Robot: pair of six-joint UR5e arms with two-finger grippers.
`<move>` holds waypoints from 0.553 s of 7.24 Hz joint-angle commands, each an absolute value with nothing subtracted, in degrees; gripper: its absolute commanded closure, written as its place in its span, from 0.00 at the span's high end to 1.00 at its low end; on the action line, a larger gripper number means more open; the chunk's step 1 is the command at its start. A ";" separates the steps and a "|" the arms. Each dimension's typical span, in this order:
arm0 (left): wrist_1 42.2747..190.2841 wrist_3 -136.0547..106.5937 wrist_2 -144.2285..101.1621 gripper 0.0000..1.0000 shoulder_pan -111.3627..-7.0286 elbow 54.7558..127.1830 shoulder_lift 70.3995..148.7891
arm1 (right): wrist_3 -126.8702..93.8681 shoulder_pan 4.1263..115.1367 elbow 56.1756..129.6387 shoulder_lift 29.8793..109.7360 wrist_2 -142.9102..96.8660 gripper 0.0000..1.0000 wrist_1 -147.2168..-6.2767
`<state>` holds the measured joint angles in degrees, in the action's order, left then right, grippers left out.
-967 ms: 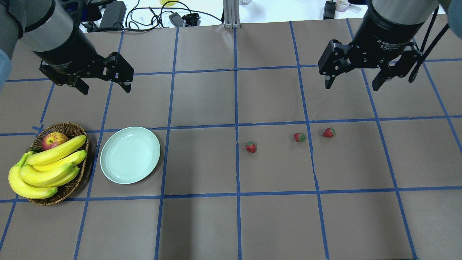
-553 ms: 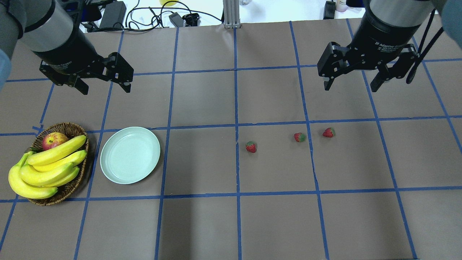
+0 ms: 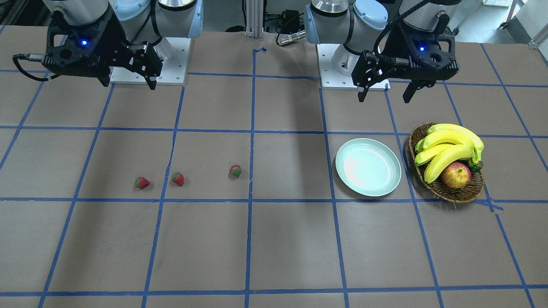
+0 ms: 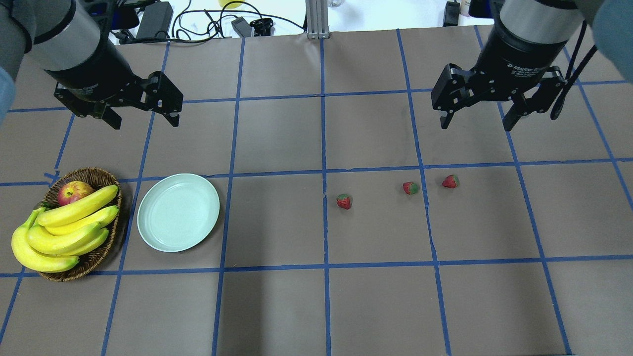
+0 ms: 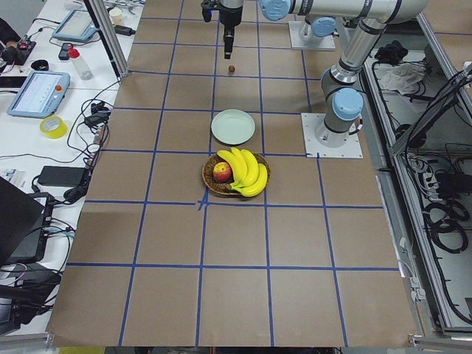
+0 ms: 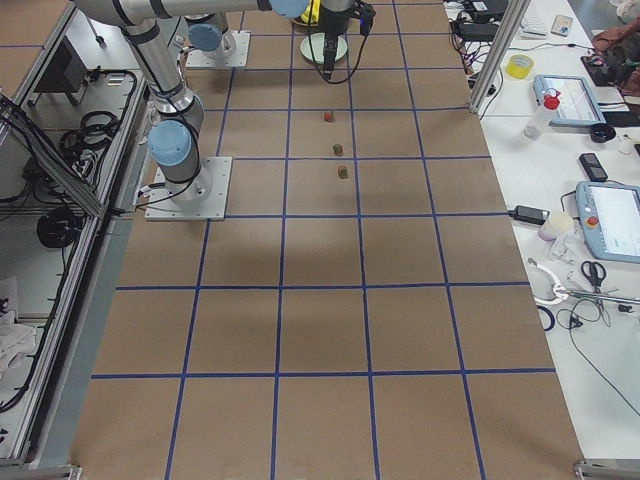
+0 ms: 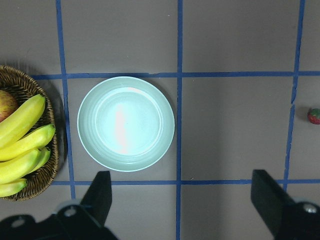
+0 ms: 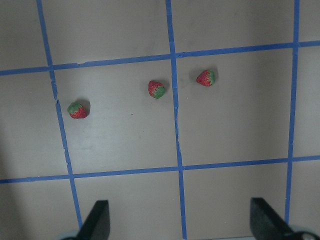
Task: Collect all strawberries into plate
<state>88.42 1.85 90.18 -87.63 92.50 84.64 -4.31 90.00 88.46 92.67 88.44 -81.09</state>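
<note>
Three small red strawberries (image 4: 344, 201) (image 4: 410, 188) (image 4: 450, 181) lie apart in a row on the brown table, right of centre. They also show in the right wrist view (image 8: 78, 110) (image 8: 157, 89) (image 8: 206, 78). The pale mint-green plate (image 4: 178, 212) is empty and stands left of centre, next to the basket. My right gripper (image 4: 476, 124) is open and empty, hanging above the table behind the strawberries. My left gripper (image 4: 145, 121) is open and empty, above the table behind the plate (image 7: 126, 123).
A brown wicker basket (image 4: 94, 175) with bananas (image 4: 69, 222) and a red-yellow apple (image 4: 73, 192) stands just left of the plate. Blue tape lines grid the table. Cables and devices lie beyond the far edge.
My right gripper has come down slightly, still open. The left arm, the strawberries and the plate have not moved.
</note>
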 commanded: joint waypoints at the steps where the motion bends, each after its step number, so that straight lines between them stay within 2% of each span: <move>1: 88.42 1.85 90.18 1.00 -87.63 92.55 84.64 | -3.78 90.18 89.73 92.02 88.51 1.00 -81.21; 4: 88.42 1.85 90.18 1.00 -87.63 92.55 84.64 | -3.95 93.32 91.32 90.79 88.51 1.00 -81.91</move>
